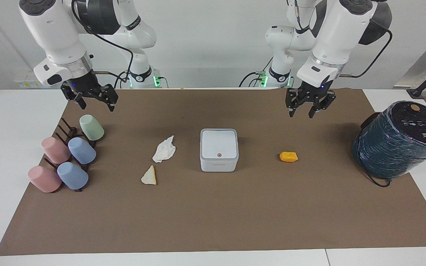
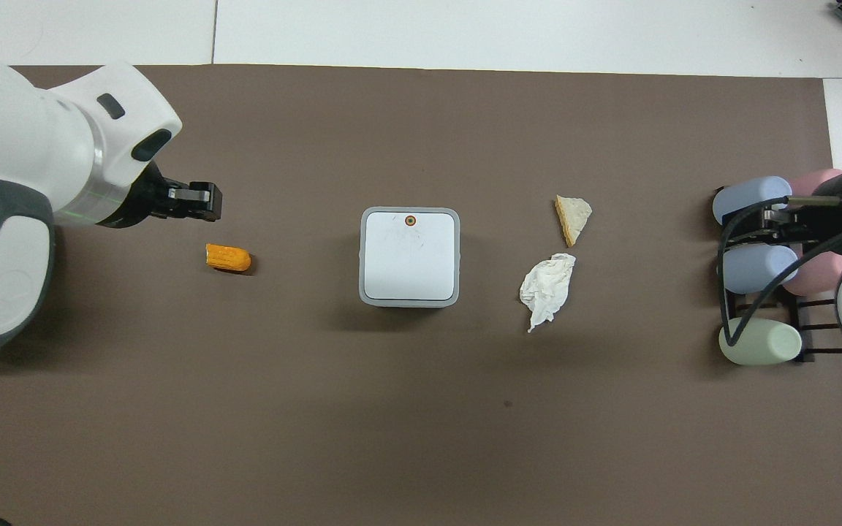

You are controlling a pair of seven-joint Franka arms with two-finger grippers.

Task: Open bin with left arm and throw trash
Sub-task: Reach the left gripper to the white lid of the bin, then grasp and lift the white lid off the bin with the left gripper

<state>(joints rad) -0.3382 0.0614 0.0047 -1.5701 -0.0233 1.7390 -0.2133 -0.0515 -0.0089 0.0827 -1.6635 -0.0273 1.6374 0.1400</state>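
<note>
White tabletop is covered by a brown mat (image 1: 213, 214), with a pale wall seen at the robots' end. At the middle of the mat the bin (image 1: 219, 149) is set with its lid down and flat, a small brown dot showing on the lid's edge farthest from the robots. Toward the right arm's end of the table, a crumpled white tissue (image 1: 164, 149) is laid just beside a pale cream wedge-shaped scrap (image 1: 149, 176), the wedge being the farther of the two from the robots. Toward the left arm's end, an orange-yellow lump (image 1: 288, 156) is found alone on the mat, well apart from the bin. The left gripper (image 1: 301, 113) is held in the air over bare mat near that lump, its fingers pointed downward with a fair gap seen between the tips and nothing held. The right gripper (image 1: 97, 105) is held raised over the mat's edge beside a dark rack of pastel cups (image 1: 68, 157), its jaws spread wide and empty, that arm being at wait. A dark teal wrapped cylinder (image 1: 398, 140) is stood at the left arm's end of the table.
</note>
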